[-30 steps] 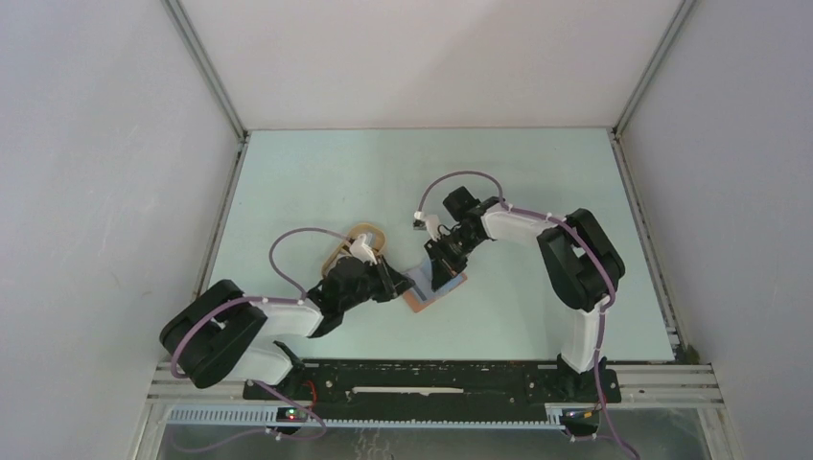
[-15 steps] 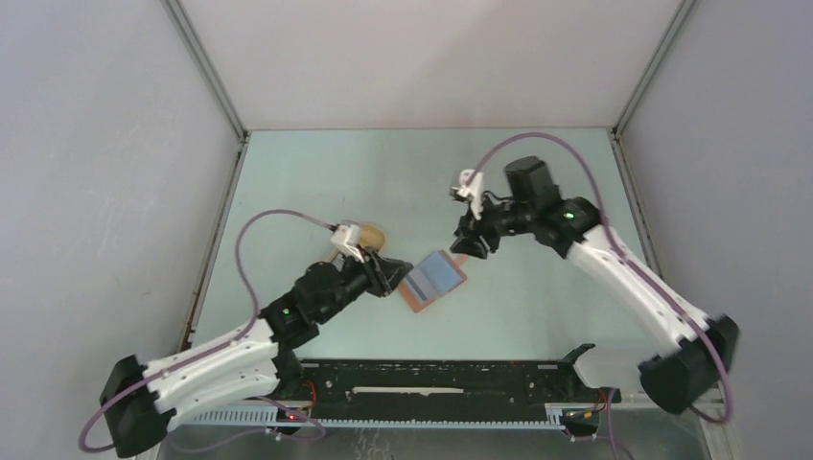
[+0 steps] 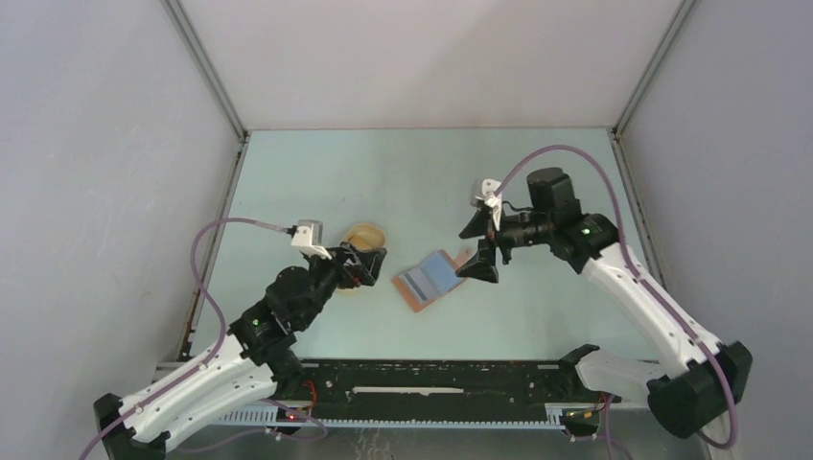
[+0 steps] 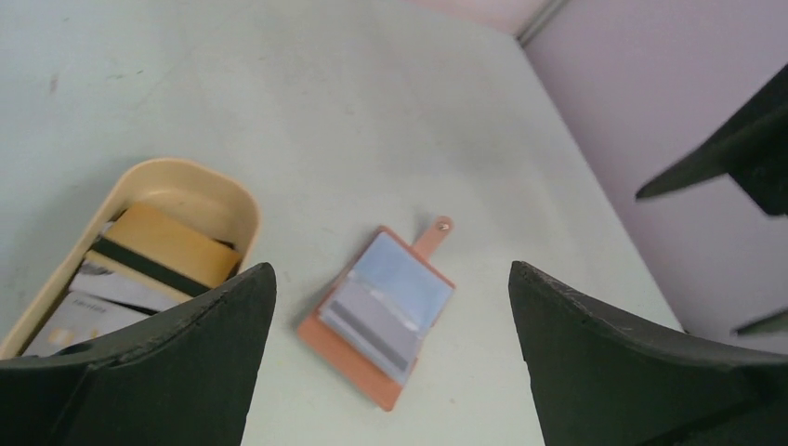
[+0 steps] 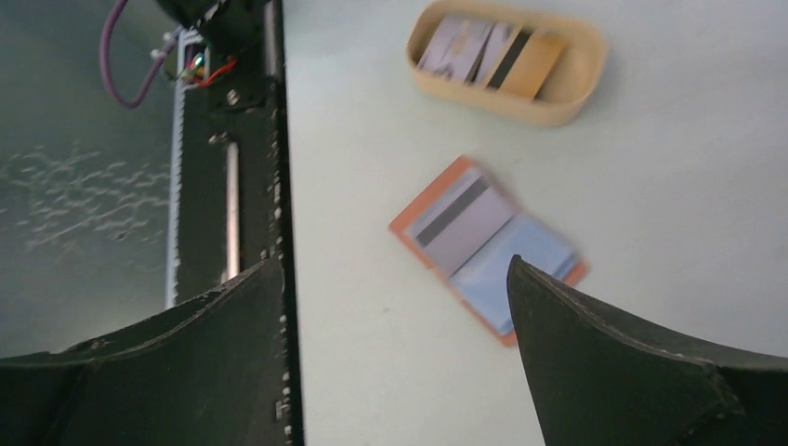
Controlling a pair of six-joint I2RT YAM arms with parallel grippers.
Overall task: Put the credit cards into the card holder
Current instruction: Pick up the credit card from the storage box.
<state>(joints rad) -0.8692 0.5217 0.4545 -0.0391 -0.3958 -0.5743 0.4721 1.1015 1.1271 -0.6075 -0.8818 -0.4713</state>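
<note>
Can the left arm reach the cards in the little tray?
Probably yes. The left gripper hangs open close by the tray. The cards lie uncovered inside it, and nothing stands between them and the gripper.

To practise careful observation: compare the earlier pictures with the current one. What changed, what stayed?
Both grippers left the card holder: the left gripper drew back leftward, the right gripper rightward, both opening wide. The card holder stayed open in place; the tray kept its cards.
</note>
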